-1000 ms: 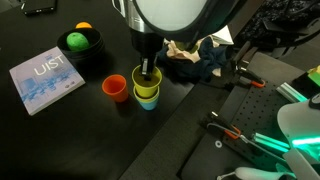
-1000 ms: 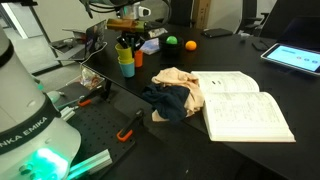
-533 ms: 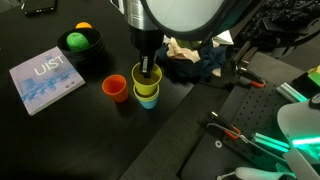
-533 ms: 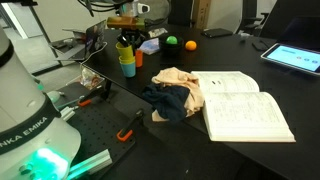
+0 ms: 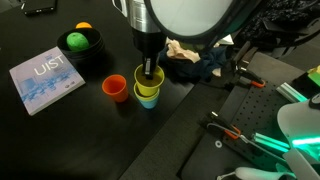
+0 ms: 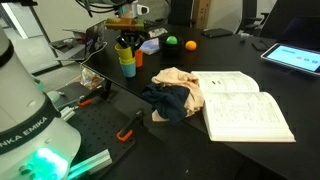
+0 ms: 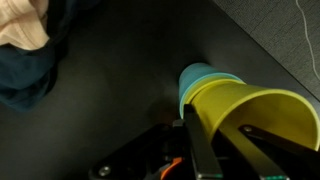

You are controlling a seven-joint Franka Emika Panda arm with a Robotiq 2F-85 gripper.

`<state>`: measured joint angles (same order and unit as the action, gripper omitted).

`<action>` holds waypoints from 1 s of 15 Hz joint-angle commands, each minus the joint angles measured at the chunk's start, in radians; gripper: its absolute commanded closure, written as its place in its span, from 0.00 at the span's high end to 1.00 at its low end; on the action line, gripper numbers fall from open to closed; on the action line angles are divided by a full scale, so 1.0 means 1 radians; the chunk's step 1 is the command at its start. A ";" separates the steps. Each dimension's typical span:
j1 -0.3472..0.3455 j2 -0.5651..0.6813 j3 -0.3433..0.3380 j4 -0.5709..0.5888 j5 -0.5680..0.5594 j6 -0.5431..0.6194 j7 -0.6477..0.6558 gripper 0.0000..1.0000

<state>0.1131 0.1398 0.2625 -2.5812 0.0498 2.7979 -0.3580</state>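
A yellow cup (image 5: pixel 145 83) sits nested in a light blue cup (image 5: pixel 148 101) on the black table, seen in both exterior views. My gripper (image 5: pixel 150 71) comes straight down over it and is shut on the wall of a second yellow cup. In the wrist view one finger (image 7: pixel 196 150) lies against the outside of the second yellow cup (image 7: pixel 250 108) and the other finger (image 7: pixel 268 141) is inside it, with the blue cup (image 7: pixel 203 78) showing beyond. The stack (image 6: pixel 127 60) stands upright under the gripper (image 6: pixel 126 43).
An orange cup (image 5: pixel 115 88) stands beside the stack. A black bowl (image 5: pixel 77 42) with a green ball, an orange ball and a blue booklet (image 5: pixel 45 78) lie further off. Crumpled beige and dark cloths (image 6: pixel 176 92) and an open book (image 6: pixel 245 106) lie nearby. Tools rest on the perforated board (image 5: pixel 235 135).
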 commanded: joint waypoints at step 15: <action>0.015 -0.013 -0.011 -0.012 -0.037 -0.001 0.020 0.61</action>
<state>0.1202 0.1264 0.2582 -2.5954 0.0105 2.7991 -0.3376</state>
